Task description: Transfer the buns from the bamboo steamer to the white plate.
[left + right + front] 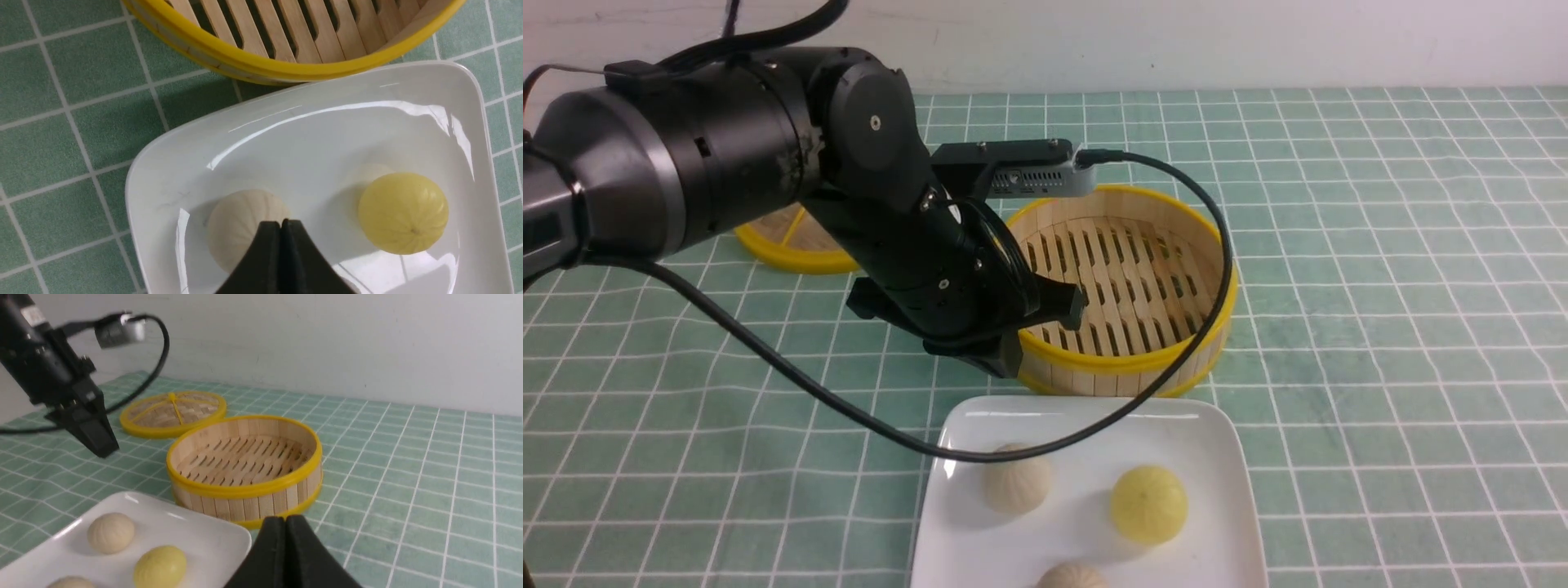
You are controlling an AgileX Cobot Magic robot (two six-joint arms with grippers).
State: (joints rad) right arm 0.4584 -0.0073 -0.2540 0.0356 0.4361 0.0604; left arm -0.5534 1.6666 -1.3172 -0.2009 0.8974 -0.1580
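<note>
The cream-white bun (1017, 478) and the pale yellow bun (1148, 504) both lie on the white plate (1201, 437) at the near edge of the table. The bamboo steamer (1127, 278) stands just behind the plate with nothing in it. My left gripper (1006, 361) hangs shut and empty above the steamer's near-left rim and the plate's far edge. In the left wrist view its fingertips (281, 223) point down over the cream bun (235, 222), with the yellow bun (403, 212) beside it. My right gripper (285, 517) is shut and empty, raised beside the plate (196, 535), and is not in the front view.
A browner beige bun (1072, 576) lies at the plate's near edge. The flat woven lid (792, 245) rests behind the left arm. A black cable (1176, 343) loops from the wrist camera over the steamer and plate. Green tiled cloth (1405, 343) covers the table.
</note>
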